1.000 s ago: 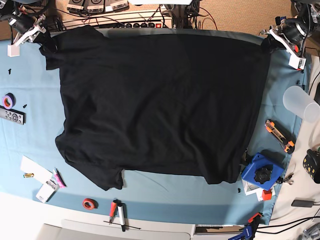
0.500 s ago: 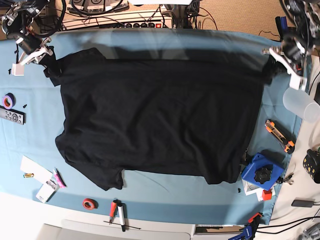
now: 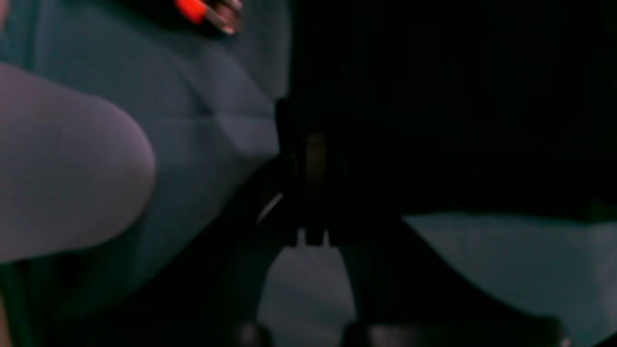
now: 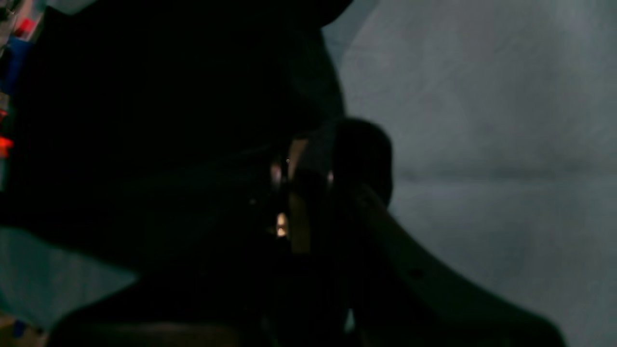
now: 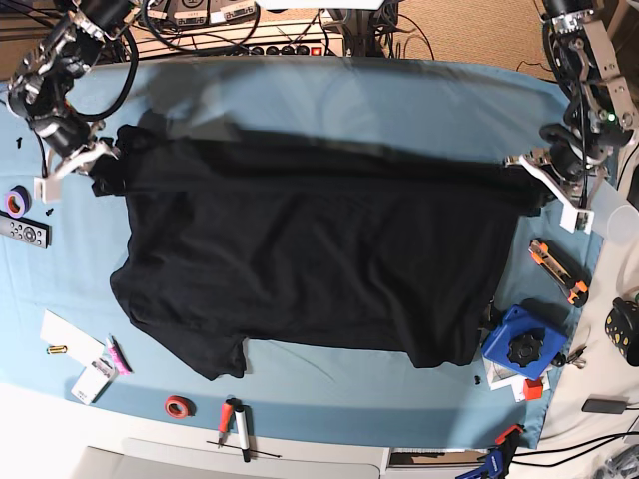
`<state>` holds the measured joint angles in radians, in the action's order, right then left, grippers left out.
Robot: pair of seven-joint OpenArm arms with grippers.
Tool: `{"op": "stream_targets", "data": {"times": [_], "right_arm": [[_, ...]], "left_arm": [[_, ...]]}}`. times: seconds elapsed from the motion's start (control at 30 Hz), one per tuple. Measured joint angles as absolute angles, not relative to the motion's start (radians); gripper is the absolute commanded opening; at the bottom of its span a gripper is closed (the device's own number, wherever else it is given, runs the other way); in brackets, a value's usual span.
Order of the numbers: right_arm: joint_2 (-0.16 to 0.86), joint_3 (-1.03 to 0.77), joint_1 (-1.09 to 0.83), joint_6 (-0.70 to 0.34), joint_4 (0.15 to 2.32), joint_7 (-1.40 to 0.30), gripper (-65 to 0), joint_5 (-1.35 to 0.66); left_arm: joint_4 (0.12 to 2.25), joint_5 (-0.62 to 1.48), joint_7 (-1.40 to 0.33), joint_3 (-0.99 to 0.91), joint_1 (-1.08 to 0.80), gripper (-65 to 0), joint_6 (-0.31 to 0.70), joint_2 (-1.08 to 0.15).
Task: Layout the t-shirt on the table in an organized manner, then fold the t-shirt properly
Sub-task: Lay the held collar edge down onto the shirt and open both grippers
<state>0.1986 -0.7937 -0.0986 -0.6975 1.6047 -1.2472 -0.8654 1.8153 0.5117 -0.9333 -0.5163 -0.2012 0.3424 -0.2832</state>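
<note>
Shirt [image 5: 310, 259] lies spread, plain side up, across the blue table [image 5: 399, 95], its far edge lifted as the left gripper [image 5: 536, 178] and right gripper [image 5: 100, 160] each pinch a far corner; the fold appears barely begun. A cup [image 5: 603, 208], cutter [image 5: 557, 270], tape rolls and screwdriver crowd the edges, clear of the cloth.

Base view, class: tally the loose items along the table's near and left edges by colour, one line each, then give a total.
Red: 2, tape roll, red-handled tool
Purple: 1, tape roll
Black: 1, remote control
White: 3, card, small packet, marker
Pink: 1, marker
Total: 8
</note>
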Motion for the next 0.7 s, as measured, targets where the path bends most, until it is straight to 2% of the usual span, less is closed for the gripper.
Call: {"op": "stream_targets", "data": {"times": [0.17,0.3,0.43,0.53,0.7], "right_arm": [[0.197,-0.736,-0.034,-0.697,1.605,-1.157,-65.0,-0.722],[0.197,-0.708,0.002,-0.656,1.583,-1.083,-65.0,-0.627],[0.197,-0.704,0.048,-0.654,1.489,-1.071,-65.0,-0.592],[0.197,-0.704,0.067,-0.652,1.435,-1.043,-65.0,-0.59],[0.197,-0.705,0.095,-0.653,1.414,-1.033,-65.0,-0.572]], "left_arm": [[1.805,0.498,-0.886,-0.513,-0.198,-65.0,0.341,-0.283],[1.765,0.499,-0.84,-0.512,-0.187,-65.0,0.347,-0.282],[1.695,0.496,-0.836,-0.512,-0.146,-65.0,0.352,-0.279],[1.637,0.49,-0.836,-0.512,-0.105,-65.0,0.405,-0.278],[1.589,0.491,-0.836,-0.512,-0.069,-65.0,0.411,-0.278]]}}
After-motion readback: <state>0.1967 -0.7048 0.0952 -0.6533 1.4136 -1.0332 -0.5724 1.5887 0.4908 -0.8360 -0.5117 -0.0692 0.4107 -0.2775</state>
